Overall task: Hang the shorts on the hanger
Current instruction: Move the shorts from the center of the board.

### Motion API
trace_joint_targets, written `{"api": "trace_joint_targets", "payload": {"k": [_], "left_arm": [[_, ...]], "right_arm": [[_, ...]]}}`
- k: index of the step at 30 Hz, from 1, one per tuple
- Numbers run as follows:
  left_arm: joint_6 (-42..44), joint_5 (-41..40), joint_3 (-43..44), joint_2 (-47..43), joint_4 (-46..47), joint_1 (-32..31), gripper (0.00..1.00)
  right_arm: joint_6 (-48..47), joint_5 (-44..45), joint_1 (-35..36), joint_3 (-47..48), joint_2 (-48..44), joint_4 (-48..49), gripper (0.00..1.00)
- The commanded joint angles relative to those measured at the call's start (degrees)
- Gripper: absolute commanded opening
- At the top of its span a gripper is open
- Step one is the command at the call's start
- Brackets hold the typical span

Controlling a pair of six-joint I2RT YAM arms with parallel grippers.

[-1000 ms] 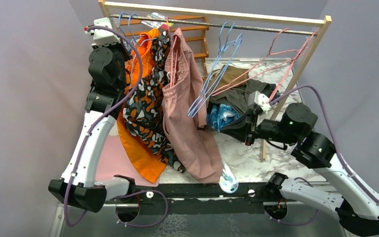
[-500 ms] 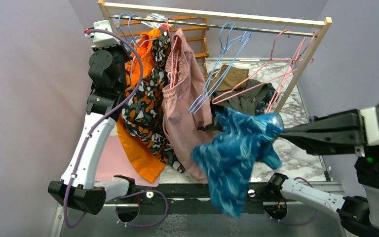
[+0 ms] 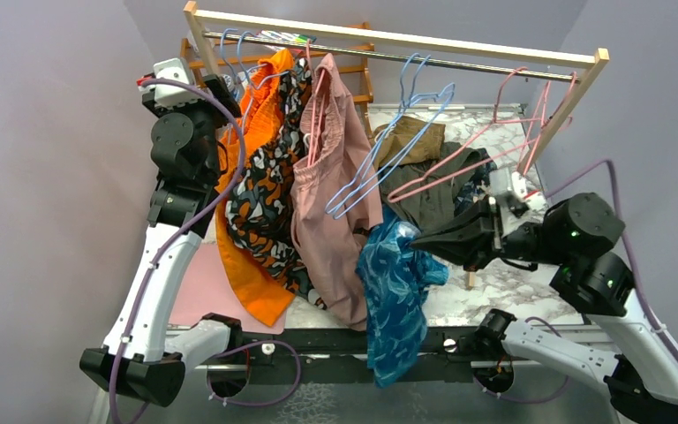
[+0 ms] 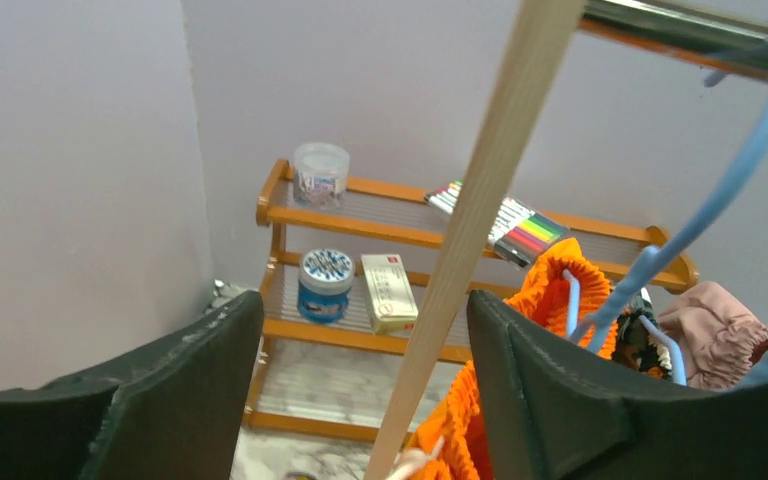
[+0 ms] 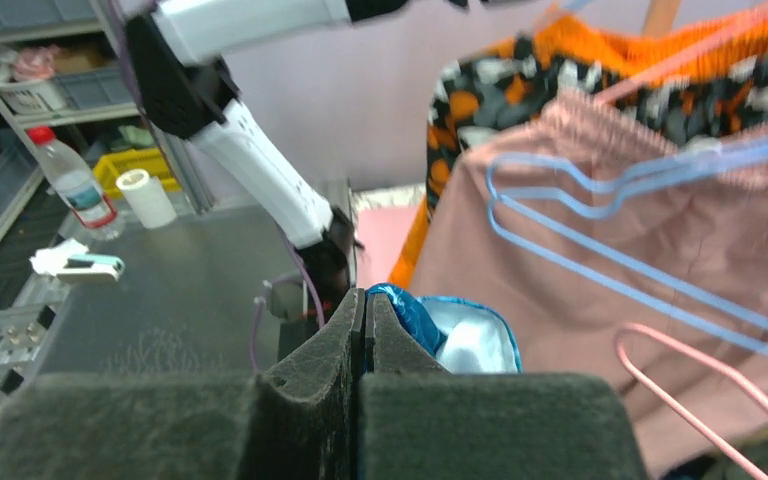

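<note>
The teal-blue leaf-print shorts (image 3: 397,291) hang limp from my right gripper (image 3: 417,237), just right of the dusty-pink shorts. In the right wrist view that gripper (image 5: 365,310) is shut on a fold of the shorts (image 5: 460,335). The pink hanger (image 3: 459,165) hangs tilted from the rail's right end, above and behind that gripper, and its pink wire (image 5: 660,390) shows at the lower right of the same view. My left gripper (image 4: 365,300) is open, high at the rack's left end, with the wooden post (image 4: 460,250) showing in its gap.
Orange-black shorts (image 3: 265,185) and dusty-pink shorts (image 3: 331,203) hang on the rail with light blue and pink hangers (image 3: 380,168) respectively. Dark and olive clothes (image 3: 433,177) lie on the marble table. A wooden shelf (image 4: 380,335) with a jar, box and markers stands behind the rack. A pink mat (image 3: 203,283) lies left.
My right arm has moved up with the shorts, which now hang straight beside the pink shorts. The left gripper has opened. The rack has shifted slightly right.
</note>
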Motion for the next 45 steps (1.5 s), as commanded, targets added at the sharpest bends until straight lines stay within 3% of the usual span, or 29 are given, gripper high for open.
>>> {"api": "trace_joint_targets", "payload": {"k": [1, 4, 8, 13, 16, 21, 30, 38, 45], "left_arm": [[-1.62, -0.41, -3.83, -1.94, -6.61, 0.31, 0.85], [-2.38, -0.37, -5.57, -3.93, -8.43, 0.31, 0.99], [-4.56, 0.64, -8.06, -7.47, -11.28, 0.31, 0.99], [-7.26, 1.62, -13.52, -13.82, -13.45, 0.32, 0.99], [-7.77, 1.58, -16.83, -17.02, -14.08, 0.31, 0.99], [-8.05, 0.51, -21.35, -20.93, -14.83, 0.31, 0.99], [-8.12, -1.57, -24.11, -25.07, -15.64, 0.31, 0.99], [-8.58, -2.29, -24.9, -26.32, -17.46, 0.24, 0.99], [-7.82, -4.01, -26.8, -27.54, -17.66, -0.21, 0.99]], "right_arm": [[0.39, 7.0, 0.2, -8.01, -3.4, 1.58, 0.01], [1.8, 9.44, 0.22, -14.08, -4.34, 2.87, 0.01], [2.99, 11.52, 0.15, -18.7, -4.07, 1.55, 0.02], [3.14, 10.52, 0.17, -19.5, -3.58, -2.23, 0.51], [2.32, 10.12, 0.21, -18.74, -3.65, -4.41, 0.65], [0.27, 9.93, 0.22, -13.5, -3.52, -7.55, 0.69], [-5.26, 11.67, 0.21, 7.62, 2.51, -9.39, 0.68], [-5.2, 28.18, 0.22, 2.63, -2.13, -0.3, 0.66], [-6.13, 27.85, 0.22, -6.66, -6.86, -8.28, 0.64]]}}
